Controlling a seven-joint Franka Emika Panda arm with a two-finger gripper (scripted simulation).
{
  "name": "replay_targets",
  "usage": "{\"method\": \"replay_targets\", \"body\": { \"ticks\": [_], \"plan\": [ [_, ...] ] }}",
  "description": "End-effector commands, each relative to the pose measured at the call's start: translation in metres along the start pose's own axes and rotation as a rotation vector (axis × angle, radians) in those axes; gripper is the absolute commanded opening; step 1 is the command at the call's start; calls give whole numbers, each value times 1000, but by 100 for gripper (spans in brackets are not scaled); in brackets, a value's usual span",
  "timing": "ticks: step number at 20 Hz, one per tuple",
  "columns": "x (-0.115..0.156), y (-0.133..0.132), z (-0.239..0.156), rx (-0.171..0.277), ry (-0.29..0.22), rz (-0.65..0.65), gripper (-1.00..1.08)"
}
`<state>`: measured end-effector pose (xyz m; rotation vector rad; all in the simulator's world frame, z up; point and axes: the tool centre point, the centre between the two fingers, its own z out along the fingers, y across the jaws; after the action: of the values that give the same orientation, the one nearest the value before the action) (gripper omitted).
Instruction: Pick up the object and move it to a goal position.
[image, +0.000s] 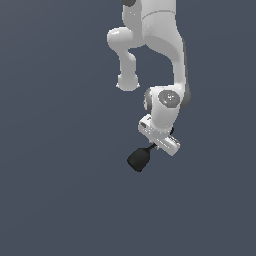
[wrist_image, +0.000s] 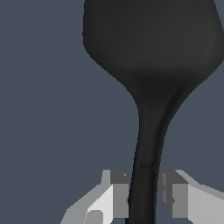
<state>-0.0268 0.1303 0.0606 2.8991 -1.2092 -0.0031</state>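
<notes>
- Item: spatula, black, with a thin straight handle and a broad rounded blade. In the exterior view the blade juts out from under the arm's wrist, toward that view's lower left.
- Holder: the tool, its two pale fingers set one on each side of the handle. The wrist view shows both pads pressed to the handle's lower stretch, so the tool is clamped on the spatula.
- Grip point: on the handle, away from the blade. Judged reason: the handle is the only part narrow enough to fit between the pads, and holding it there leaves the blade free to project forward.
- Attitude: the handle runs straight out from between the pads, and the blade fills the far part of the wrist view.
- Support: whether the spatula rests on the bench or hangs clear of it cannot be told; the backdrop is a uniform grey-blue with no shadow or edge to read.
- Arm: white, folded down from above, wrist turned so the tool points toward the exterior view's lower left.
- Goal: no marker is visible in either view.
- Task stage, as a judgement: the grasp looks made; carriage to the goal remains.
</notes>
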Motion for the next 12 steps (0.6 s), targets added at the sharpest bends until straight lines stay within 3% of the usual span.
{"method": "replay_targets", "body": {
  "ticks": [1,7,12],
  "plan": [
    [-28,-12,-6,2,1,1,-100],
    [-78,-34,-16,1,1,1,-100],
    [-102,-46,-21,1,2,2,-100]
  ]
}}
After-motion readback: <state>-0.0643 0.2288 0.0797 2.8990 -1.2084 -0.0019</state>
